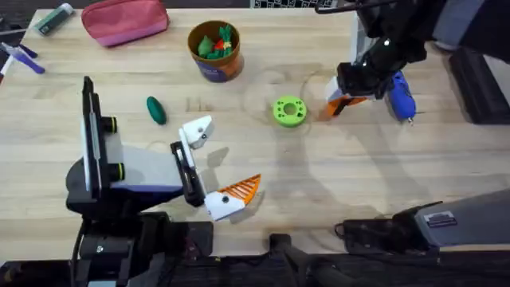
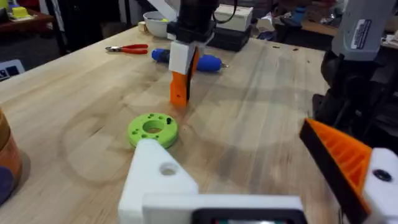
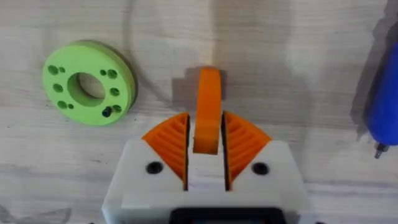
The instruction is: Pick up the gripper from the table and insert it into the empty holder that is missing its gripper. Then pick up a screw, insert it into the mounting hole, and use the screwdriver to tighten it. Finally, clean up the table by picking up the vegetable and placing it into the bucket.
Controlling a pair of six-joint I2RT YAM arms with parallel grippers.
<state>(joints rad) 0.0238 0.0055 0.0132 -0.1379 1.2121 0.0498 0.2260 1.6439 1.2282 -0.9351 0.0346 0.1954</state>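
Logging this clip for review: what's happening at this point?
The right claw is shut on the small orange gripper, holding it near the table beside the green disc and the blue screwdriver. The left claw waits open, its white holder bare on one side. The dark green vegetable lies on the table, not in the bucket.

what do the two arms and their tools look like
Both arms are black. The left tool has white angular finger bases; one carries an orange ribbed pad, the other is bare with a round hole. The right tool has a white body with two orange ribbed pads.
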